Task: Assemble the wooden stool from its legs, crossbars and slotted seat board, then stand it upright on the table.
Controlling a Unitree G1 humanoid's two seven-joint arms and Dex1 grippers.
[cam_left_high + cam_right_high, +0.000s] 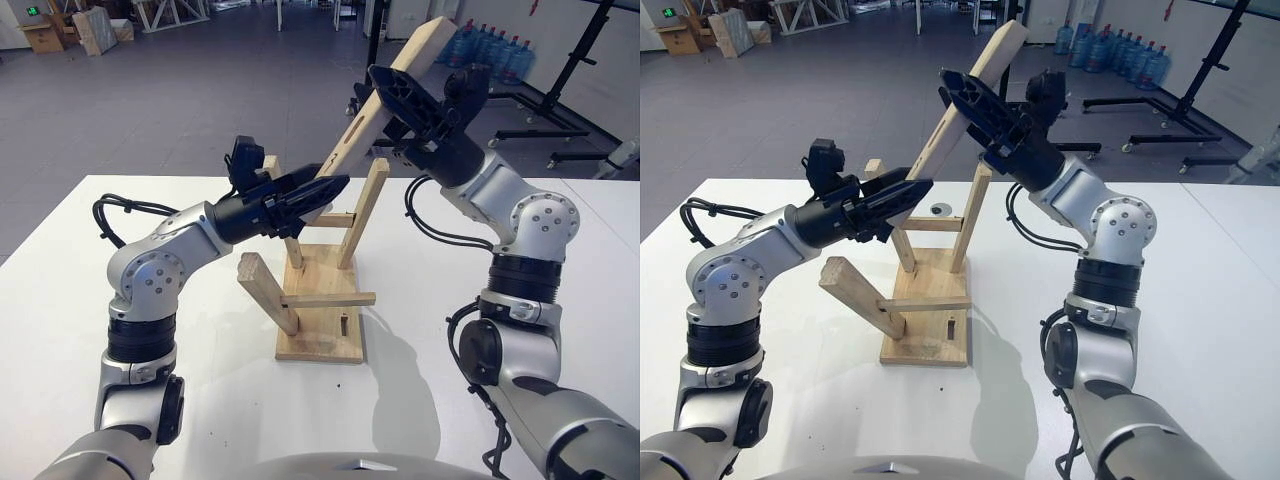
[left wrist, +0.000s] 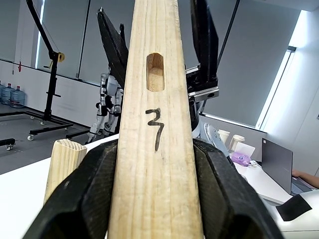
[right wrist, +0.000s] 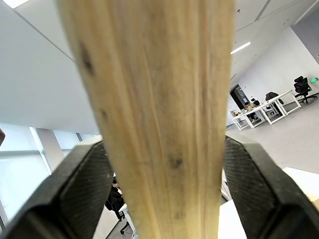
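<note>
You are holding the fourth leg (image 1: 350, 148) tilted in the air above the seat board (image 1: 322, 345). The board is lying flat on the table (image 1: 60, 300) with three legs standing in it. Your left gripper (image 1: 328, 195) is clamping the leg's lower end and your right gripper (image 1: 395, 95) is gripping it higher up, both closed on the wood. The risk, as I judge it, is the two arms working against each other and twisting the leg in the pads. Its slot (image 2: 155, 72) could then miss the free end of the front crossbar (image 1: 335, 298). Pressing down off-angle could also be tipping the leaning front leg (image 1: 266, 290) or shoving the board.
</note>
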